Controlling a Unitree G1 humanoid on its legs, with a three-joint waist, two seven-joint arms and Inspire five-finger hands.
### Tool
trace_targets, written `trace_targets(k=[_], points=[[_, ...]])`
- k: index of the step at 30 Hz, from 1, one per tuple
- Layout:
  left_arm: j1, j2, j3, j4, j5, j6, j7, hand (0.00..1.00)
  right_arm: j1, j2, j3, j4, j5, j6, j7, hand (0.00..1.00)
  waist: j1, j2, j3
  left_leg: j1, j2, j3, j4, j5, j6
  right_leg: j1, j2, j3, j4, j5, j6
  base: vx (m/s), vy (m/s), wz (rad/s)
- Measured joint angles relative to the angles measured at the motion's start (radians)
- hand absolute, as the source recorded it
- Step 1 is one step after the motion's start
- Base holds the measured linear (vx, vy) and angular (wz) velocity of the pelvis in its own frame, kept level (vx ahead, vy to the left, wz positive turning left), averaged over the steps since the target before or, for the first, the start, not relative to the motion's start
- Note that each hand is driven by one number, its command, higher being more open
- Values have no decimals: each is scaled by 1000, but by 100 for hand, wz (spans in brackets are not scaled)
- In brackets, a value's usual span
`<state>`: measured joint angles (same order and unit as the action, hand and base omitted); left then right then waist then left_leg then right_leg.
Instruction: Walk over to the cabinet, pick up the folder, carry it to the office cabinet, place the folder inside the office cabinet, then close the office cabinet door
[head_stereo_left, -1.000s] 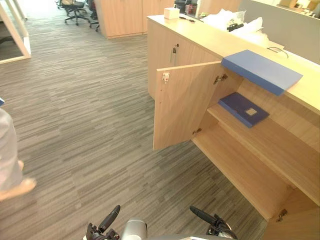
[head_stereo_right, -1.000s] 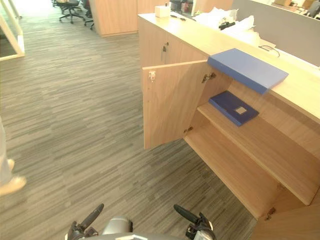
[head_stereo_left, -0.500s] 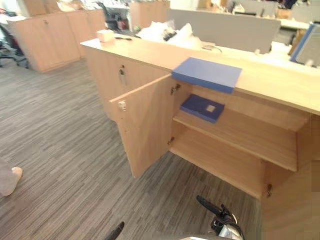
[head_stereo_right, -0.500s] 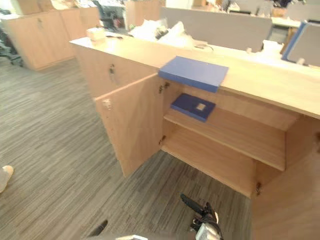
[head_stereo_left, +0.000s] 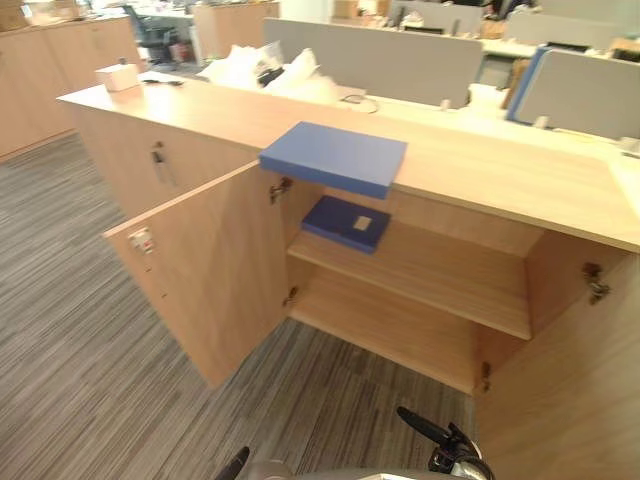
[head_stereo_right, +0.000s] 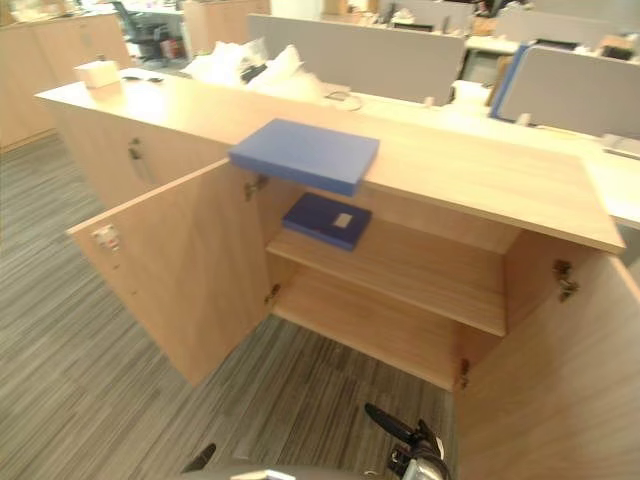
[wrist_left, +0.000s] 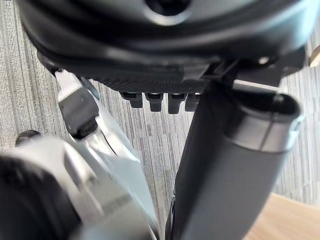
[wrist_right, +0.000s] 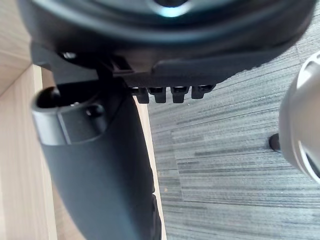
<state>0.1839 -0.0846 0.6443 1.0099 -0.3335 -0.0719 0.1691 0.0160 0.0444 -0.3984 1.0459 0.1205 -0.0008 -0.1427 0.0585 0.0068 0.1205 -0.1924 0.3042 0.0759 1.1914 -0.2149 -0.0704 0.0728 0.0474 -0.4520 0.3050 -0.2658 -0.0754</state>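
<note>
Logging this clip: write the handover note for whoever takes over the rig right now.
Left hand open, empty. Right hand open, empty. The blue folder lies on the cabinet top, overhanging the front edge. A darker folder lies on the upper shelf inside. Left door and right door stand open. Under way: the approach. Left: grasp the blue folder, shelve it, close the door.

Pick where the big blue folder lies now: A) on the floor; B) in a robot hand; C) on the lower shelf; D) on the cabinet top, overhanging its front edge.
D: the folder lies flat on the cabinet top, its edge jutting past the front.
</note>
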Motion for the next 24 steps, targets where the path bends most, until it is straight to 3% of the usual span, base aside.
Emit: trace_targets(k=[2, 4, 5, 6, 7, 9, 12, 18, 20, 22, 23, 24], points=[[0, 15, -23, -6, 0, 0, 5, 100, -1, -1, 16, 23, -1, 5, -8, 100, 13, -21, 3, -56, -37, -2, -97, -31, -1, 31, -1, 53, -34, 21, 10, 262, 76, -73], [-5, 17, -53, -14, 4, -2, 9, 100, -6, -8, 28, 30, -1, 9, -14, 100, 29, -21, 6, -57, -69, -19, -281, -61, -5, 47, -4, 110, -50, 32, 11, 222, 175, -91], [-9, 21, -71, -16, 6, -2, 10, 100, -8, -9, 28, 30, 0, 10, -17, 100, 29, -20, 9, -47, -112, -50, -424, -69, -14, 54, -18, 139, -50, 35, 16, 230, 227, -80], [-10, 22, -85, -20, 16, -5, 10, 100, -8, -9, 28, 31, -1, 10, -20, 100, 30, -17, 5, -26, -147, -85, -564, -54, -15, 52, -31, 157, -47, 36, 28, 295, 320, -85], [-4, 16, -107, -17, 31, -11, 9, 100, -8, -19, 27, 31, -1, 10, -20, 100, 30, 11, -7, 7, -173, -137, -739, 68, 9, 54, -28, 188, -50, 34, 50, 197, 225, -69], [-5, 42, -129, 5, 37, -13, 0, 100, -11, -9, 28, 35, -3, 11, -19, 100, 25, -10, -15, 65, -205, -94, -786, 67, 15, 80, -76, 218, -63, 38, 89, 288, 266, -54], [-3, 80, -177, 37, 61, -14, -3, 100, 5, 10, 28, 39, -4, 11, -12, 100, 22, -37, -52, 143, -269, -49, -898, 93, 55, 107, -146, 219, -95, 50, 117, 240, 194, -19], [-3, 117, -276, 69, 48, -13, -24, 100, 5, -2, 24, 65, -51, 13, 10, 100, 17, -34, -67, 240, -334, -44, -1087, 180, 93, 113, -205, 218, -100, 72, 148, 70, 74, 2], [-2, 110, -276, 76, 16, -12, -29, 100, 6, -16, 22, 70, -72, 15, 13, 100, 16, -25, -58, 276, -342, -46, -1141, 198, 95, 79, -220, 218, -16, 70, 151, -32, 53, -6], [-1, 97, -276, 75, -32, -13, -43, 100, 8, -42, 17, 64, -81, 16, 13, 100, 13, -8, -37, 313, -354, -60, -1183, 188, 89, -2, -255, 220, 172, 64, 157, -89, 102, -20], [2, 100, -276, 74, -79, -15, -61, 100, 20, -47, 19, 52, -81, 17, 13, 100, 9, -12, -18, 333, -376, -61, -1205, 188, 89, -74, -304, 219, 334, 66, 153, -131, 121, -17], [8, 103, -276, 73, -100, -17, -70, 100, 28, -47, 23, 51, -81, 18, 13, 100, 3, -20, -16, 340, -384, -60, -1210, 188, 89, -92, -323, 220, 378, 68, 150, -122, 115, -15]])
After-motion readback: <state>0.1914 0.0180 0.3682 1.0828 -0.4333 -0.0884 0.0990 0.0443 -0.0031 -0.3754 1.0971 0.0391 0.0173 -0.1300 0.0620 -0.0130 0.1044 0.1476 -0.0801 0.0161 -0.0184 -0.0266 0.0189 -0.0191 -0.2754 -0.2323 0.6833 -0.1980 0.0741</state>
